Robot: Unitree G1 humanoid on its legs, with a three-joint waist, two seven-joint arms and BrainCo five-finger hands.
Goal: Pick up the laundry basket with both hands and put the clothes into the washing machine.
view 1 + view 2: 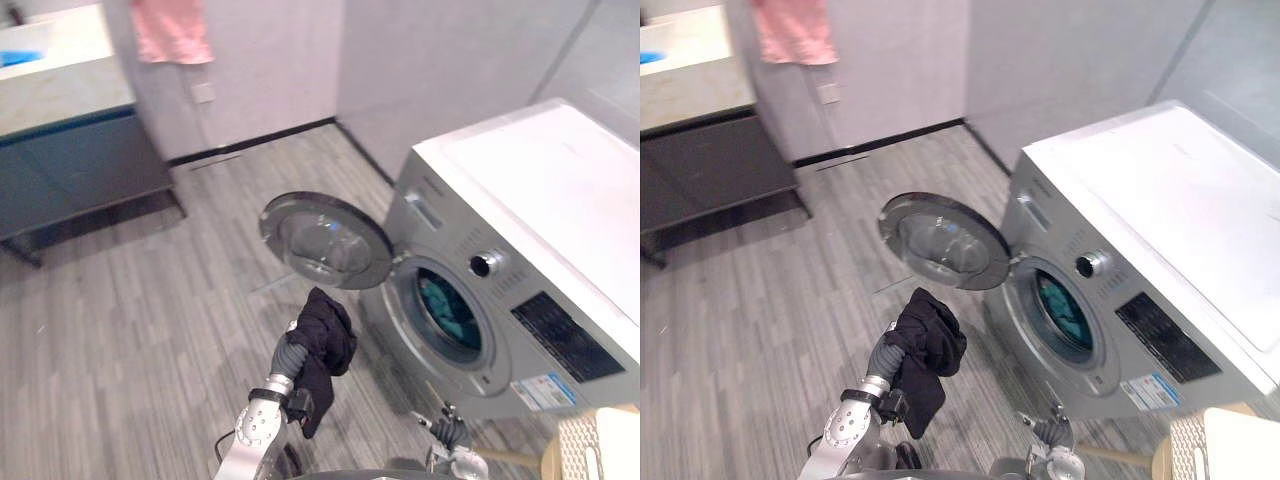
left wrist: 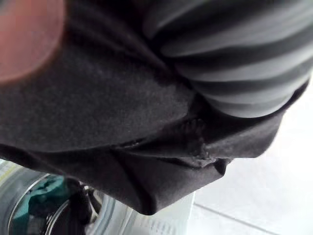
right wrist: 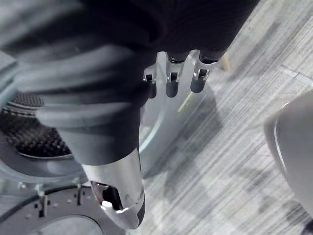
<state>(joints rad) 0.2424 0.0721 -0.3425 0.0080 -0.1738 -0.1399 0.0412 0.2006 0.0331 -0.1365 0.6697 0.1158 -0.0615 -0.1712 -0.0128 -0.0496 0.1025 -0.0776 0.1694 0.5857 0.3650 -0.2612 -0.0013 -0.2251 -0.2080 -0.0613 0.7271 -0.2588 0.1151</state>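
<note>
A black garment (image 1: 322,345) is draped over my left hand (image 1: 291,354), which is raised in front of the open round door (image 1: 325,240) of the silver washing machine (image 1: 520,200). The cloth (image 2: 122,112) hides that hand's fingers. A teal cloth (image 1: 445,305) lies inside the drum. My right hand (image 1: 450,433) is low beside the machine's front, its fingers (image 3: 171,78) relaxed and holding nothing. The pale laundry basket (image 1: 600,445) stands at the lower right, apart from both hands.
A dark cabinet (image 1: 70,165) with a light countertop stands at the far left, and a pink towel (image 1: 170,30) hangs on the wall beside it. Grey plank floor (image 1: 150,310) spreads between cabinet and machine. The basket rests on a wooden stand (image 1: 550,462).
</note>
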